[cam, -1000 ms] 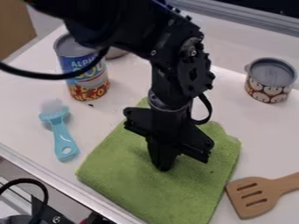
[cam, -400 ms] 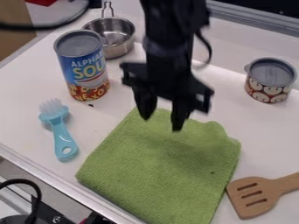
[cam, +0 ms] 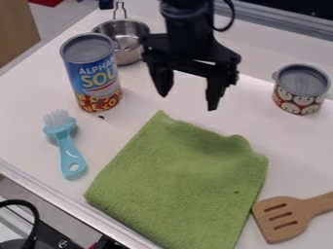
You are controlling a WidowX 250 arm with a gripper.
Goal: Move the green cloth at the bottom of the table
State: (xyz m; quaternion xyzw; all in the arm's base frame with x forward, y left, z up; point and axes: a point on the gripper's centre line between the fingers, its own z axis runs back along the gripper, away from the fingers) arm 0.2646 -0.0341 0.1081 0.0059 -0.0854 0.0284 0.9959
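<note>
Green and folded, the cloth (cam: 179,185) lies flat on the white table (cam: 32,131), at its near edge, with a small raised ripple along its far side. Above the table, just past the cloth's far side, hangs the black gripper (cam: 187,100), pointing down, its two fingers spread apart with nothing between them. A soup can (cam: 94,80) stands upright in front of a metal pot (cam: 127,36). A blue brush (cam: 67,146) lies to the left of the cloth, bristles away from the near edge. On the right, a wooden spatula (cam: 280,219) lies beside the cloth's edge, and a small grey-topped can (cam: 299,92) stands farther back.
</note>
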